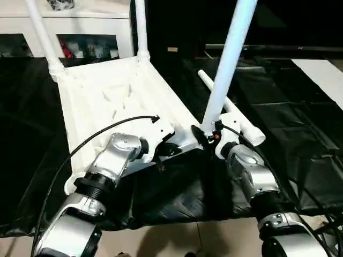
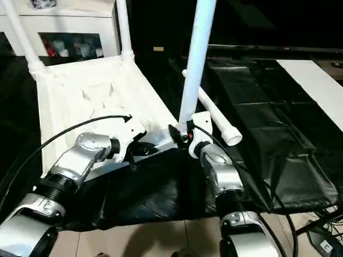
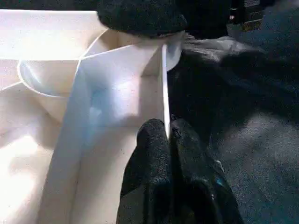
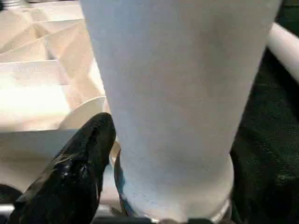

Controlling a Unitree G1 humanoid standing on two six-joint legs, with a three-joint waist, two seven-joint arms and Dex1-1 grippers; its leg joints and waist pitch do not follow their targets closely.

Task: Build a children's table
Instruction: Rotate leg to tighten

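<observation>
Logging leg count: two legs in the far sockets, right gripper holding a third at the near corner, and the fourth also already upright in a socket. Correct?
Not the last part. The fourth leg lies loose on the black cloth beside the tabletop, as the left eye view shows. Two far legs stand socketed, and the right gripper holds the third leg.

Head stereo pair: high, facing forward and down over both forearms; both eyes share the upturned table top (image 1: 112, 101) and black work-table cover (image 2: 278, 139), slightly offset. Left wrist camera: very close, looking along the left gripper (image 3: 169, 135) at the near rim. Right wrist camera: pressed close against the near-right leg (image 4: 177, 93).
</observation>
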